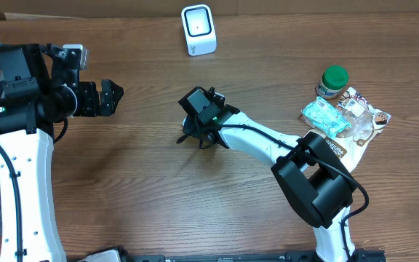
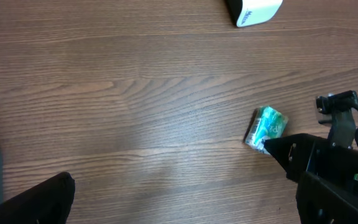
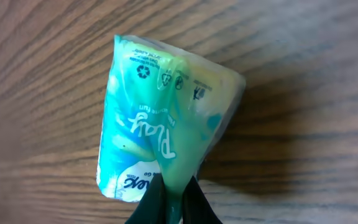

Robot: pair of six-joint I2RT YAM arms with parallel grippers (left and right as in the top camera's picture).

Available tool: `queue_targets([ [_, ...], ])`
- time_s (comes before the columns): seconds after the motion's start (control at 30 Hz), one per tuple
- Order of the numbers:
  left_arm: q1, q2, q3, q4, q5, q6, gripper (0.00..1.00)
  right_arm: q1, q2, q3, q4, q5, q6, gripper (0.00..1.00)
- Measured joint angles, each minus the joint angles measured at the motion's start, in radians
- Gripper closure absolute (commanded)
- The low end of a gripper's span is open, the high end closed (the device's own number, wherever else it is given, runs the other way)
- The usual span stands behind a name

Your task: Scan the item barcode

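Pinching just a thin fold of the green packet, your right jaws are closed — it may slip out on lifting; left jaws wide, empty.

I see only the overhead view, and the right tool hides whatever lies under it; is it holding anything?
Observer: Yes. In the right wrist view the right tool is shut on a fold of film on a teal packet.
Operator: Thank you. Does a barcode show on it?
Observer: Not on the face toward that camera; only print and recycling marks show there.
Operator: Is the packet up off the table?
Observer: The left wrist view shows it low against the table; I cannot tell whether it touches.
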Motion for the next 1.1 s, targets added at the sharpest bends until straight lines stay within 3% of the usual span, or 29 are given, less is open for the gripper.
queue_targets([
  [0.3, 0.000, 0.000, 0.000, 0.000, 0.000, 0.000, 0.00, -0.035, 0.000, 0.056, -0.181, -0.195, -0.525, 0.96],
  [0.4, 0.000, 0.000, 0.000, 0.000, 0.000, 0.000, 0.00, -0.056, 0.000, 0.087, -0.271, -0.239, -0.769, 0.96],
  [0.43, 0.000, 0.000, 0.000, 0.000, 0.000, 0.000, 0.01, -0.060, 0.000, 0.092, -0.284, -0.245, -0.818, 0.84],
  [0.47, 0.000, 0.000, 0.000, 0.000, 0.000, 0.000, 0.00, -0.065, 0.000, 0.097, -0.295, -0.248, -0.867, 0.53],
  [0.53, 0.000, 0.000, 0.000, 0.000, 0.000, 0.000, 0.00, -0.078, 0.000, 0.103, -0.311, -0.259, -0.933, 0.48],
  [0.63, 0.000, 0.000, 0.000, 0.000, 0.000, 0.000, 0.00, -0.095, 0.000, 0.104, -0.326, -0.266, -0.910, 0.40],
  [0.7, 0.000, 0.000, 0.000, 0.000, 0.000, 0.000, 0.01, -0.105, 0.000, 0.104, -0.336, -0.273, -0.850, 0.40],
  [0.83, 0.000, 0.000, 0.000, 0.000, 0.000, 0.000, 0.00, -0.112, 0.000, 0.104, -0.339, -0.307, -0.748, 0.49],
  [1.1, 0.000, 0.000, 0.000, 0.000, 0.000, 0.000, 0.00, -0.112, -0.003, 0.071, -0.264, -0.344, -0.687, 0.66],
])
